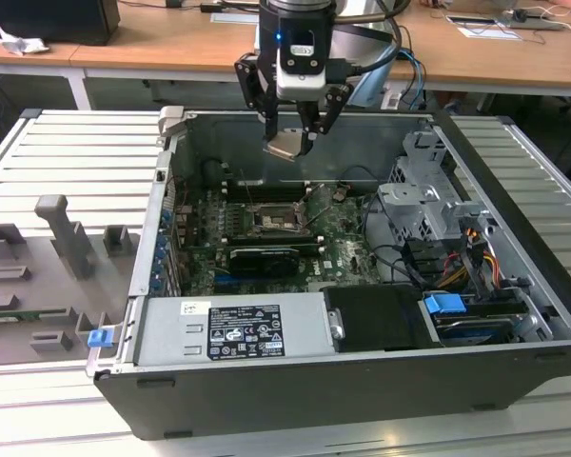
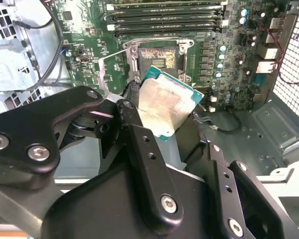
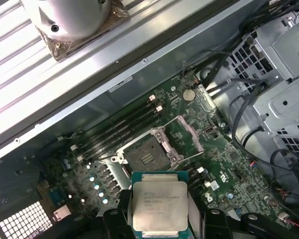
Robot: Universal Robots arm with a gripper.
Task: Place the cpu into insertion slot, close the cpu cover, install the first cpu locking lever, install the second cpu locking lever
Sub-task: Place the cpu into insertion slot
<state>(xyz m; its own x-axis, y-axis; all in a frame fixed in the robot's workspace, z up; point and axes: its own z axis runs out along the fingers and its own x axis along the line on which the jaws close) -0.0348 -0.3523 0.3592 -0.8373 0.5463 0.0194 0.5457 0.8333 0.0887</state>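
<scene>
My gripper [image 1: 288,143] hangs above the open computer case, shut on the cpu [image 1: 286,146], a flat square chip with a dull silver-tan face. In both wrist views the cpu [image 2: 164,105] [image 3: 158,204] sits between the black fingers [image 3: 115,221], tilted a little. The insertion slot [image 1: 271,221] [image 2: 158,58] [image 3: 146,157] lies open on the green motherboard, well below the chip, with its dark contact field bare. The cpu cover [image 3: 188,132] stands flipped open beside the slot. A thin wire lever [image 3: 202,156] sticks out near the socket.
Long black memory bars [image 1: 266,187] run behind the socket. A grey power supply [image 1: 230,331] fills the case front, and a metal drive cage [image 1: 426,198] with cables sits at the exterior view's right. A grey fixture tray [image 1: 48,276] lies outside, at the exterior view's left.
</scene>
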